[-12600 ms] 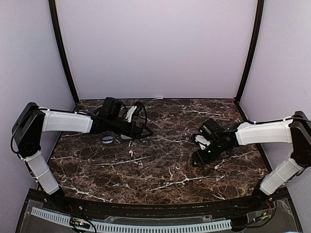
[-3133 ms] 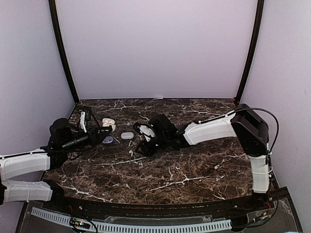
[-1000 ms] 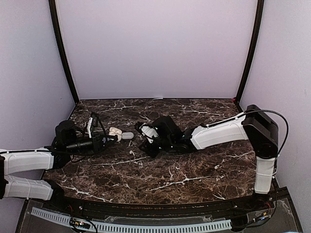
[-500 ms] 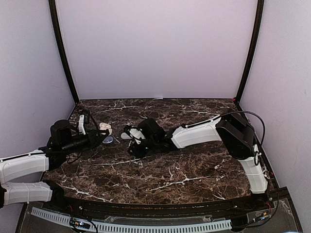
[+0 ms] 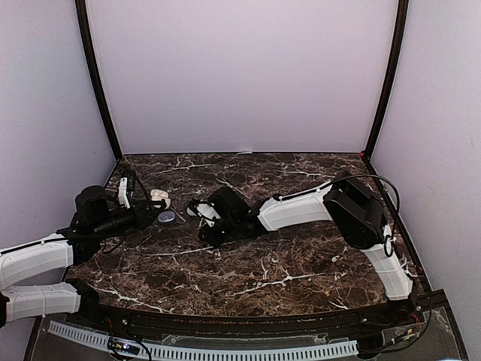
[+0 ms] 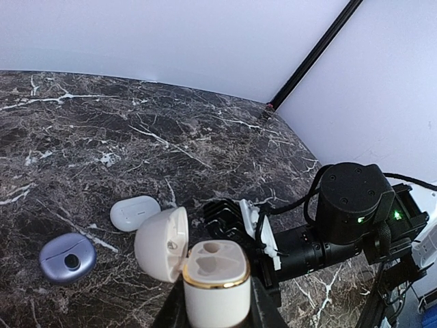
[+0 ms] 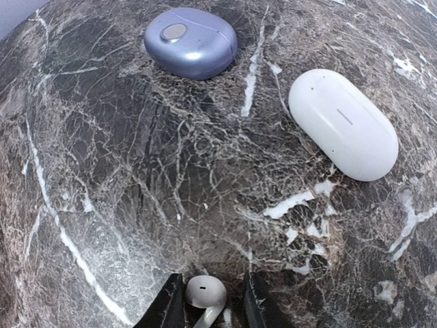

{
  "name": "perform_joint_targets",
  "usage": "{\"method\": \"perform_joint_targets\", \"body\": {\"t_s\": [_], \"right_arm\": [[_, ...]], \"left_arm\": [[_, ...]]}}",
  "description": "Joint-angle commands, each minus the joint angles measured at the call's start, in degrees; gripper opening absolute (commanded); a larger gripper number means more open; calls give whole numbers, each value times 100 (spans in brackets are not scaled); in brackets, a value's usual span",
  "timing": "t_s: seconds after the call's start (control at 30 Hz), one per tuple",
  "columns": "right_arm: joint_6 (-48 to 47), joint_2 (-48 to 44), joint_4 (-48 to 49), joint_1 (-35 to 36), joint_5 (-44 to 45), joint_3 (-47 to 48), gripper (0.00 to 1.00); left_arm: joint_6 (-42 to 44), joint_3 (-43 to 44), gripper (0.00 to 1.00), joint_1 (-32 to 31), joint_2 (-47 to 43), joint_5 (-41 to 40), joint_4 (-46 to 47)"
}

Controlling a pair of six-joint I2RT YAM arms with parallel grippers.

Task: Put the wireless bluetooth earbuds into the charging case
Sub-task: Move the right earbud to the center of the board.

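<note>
White earbud seemingly pinched in right hand, arm stretched leftward | left hand clasps open case

The top external camera looks down from above and behind the arm bases over the whole table. Both wrist cameras sit close (the right slanting down, the left low and slanting), sharing the lavender case and white case.

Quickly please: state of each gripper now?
Left gripper: closed on the open cream case.
Right gripper: white earbud between its jaws; grip cannot be told.
</note>
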Motion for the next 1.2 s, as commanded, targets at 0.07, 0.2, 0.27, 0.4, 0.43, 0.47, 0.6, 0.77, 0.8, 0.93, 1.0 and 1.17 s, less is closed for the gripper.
{"method": "perform_joint_targets", "body": {"t_s": [0.07, 0.2, 0.27, 0.4, 0.43, 0.47, 0.6, 0.77, 0.8, 0.93, 1.0, 1.17], "right_arm": [[-52, 104, -63, 91, 140, 84, 22], [-16, -90, 117, 86, 267, -145, 20], [1, -203, 184, 83, 341, -275, 20], [74, -522, 314, 66, 520, -636, 19], [111, -633, 354, 51, 588, -787, 18], [145, -749, 386, 42, 648, -958, 18], [345, -1377, 514, -19, 925, -1865, 18], [689, -2467, 521, -128, 1430, -3456, 18], [797, -2693, 490, -150, 1531, -3735, 18], [1439, -3625, 157, -180, 2069, -4658, 18], [1929, -3983, -26, -185, 2352, -4997, 18], [2947, -4480, -160, -189, 2384, -5577, 20]], "left_arm": [[137, -4, 12, 37, -50, 109, -4], [151, -13, 12, 40, 0, 203, 19], [180, -13, 12, 41, 19, 264, 45], [237, -22, 12, 43, 96, 525, 209], [221, -22, 12, 36, 138, 609, 262], [183, -26, 12, 38, 198, 712, 327], [-36, -70, 12, 30, 544, 951, 693], [-207, -39, 12, -98, 1106, 1164, 1189], [-193, 0, 12, -186, 1207, 1138, 1234], [-43, 318, 12, -670, 1629, 922, 1249], [-27, 467, 12, -843, 1848, 882, 1292], [-141, 668, 12, -1069, 2394, 1042, 1708]]}}
